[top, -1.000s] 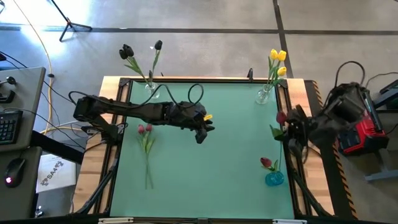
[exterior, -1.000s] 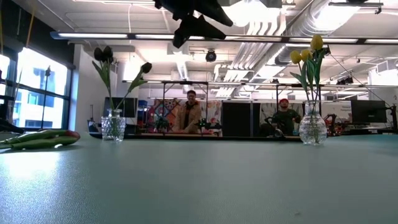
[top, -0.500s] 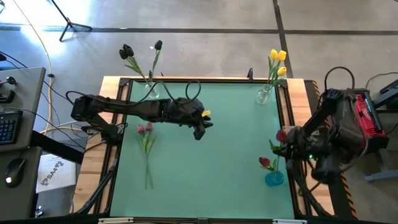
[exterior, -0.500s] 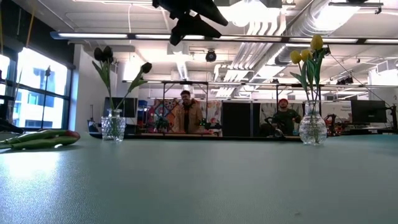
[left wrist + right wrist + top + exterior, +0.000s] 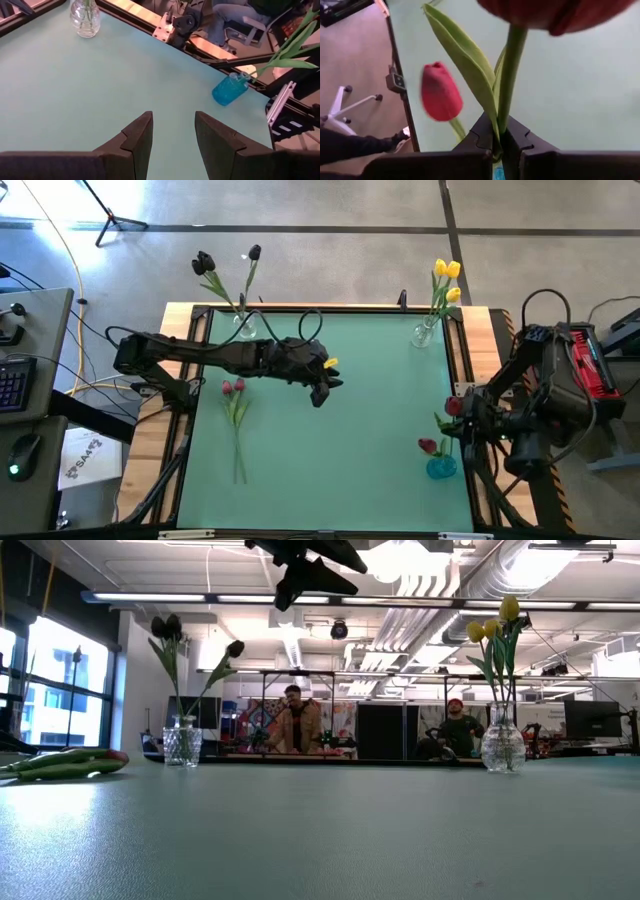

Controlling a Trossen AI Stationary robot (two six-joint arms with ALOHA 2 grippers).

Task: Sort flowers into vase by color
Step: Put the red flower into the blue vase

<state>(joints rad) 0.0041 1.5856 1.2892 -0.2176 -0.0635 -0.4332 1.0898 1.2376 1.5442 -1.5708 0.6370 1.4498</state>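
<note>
My right gripper is shut on a red tulip at the table's right edge, just above the blue vase. That vase holds another red tulip. My left gripper hangs open and empty over the table's middle, also seen high in the low view. Two red tulips lie flat on the mat at the left. Black tulips stand in a clear vase at the far left. Yellow tulips stand in a clear vase at the far right. My right gripper pinches the red tulip's green stem, with a leaf beside it, between its two fingers some way below the head. The tulip is lifted clear of the table. Its lower end is at the blue vase's mouth.
The green mat has free room across its middle and near side. A raised frame runs round the table's edges. Cables loop over my left arm. People sit in the room beyond the far edge.
My right gripper has carried the red tulip along the right edge toward the table's near side, closing on the blue vase. My left arm has stayed almost still.
</note>
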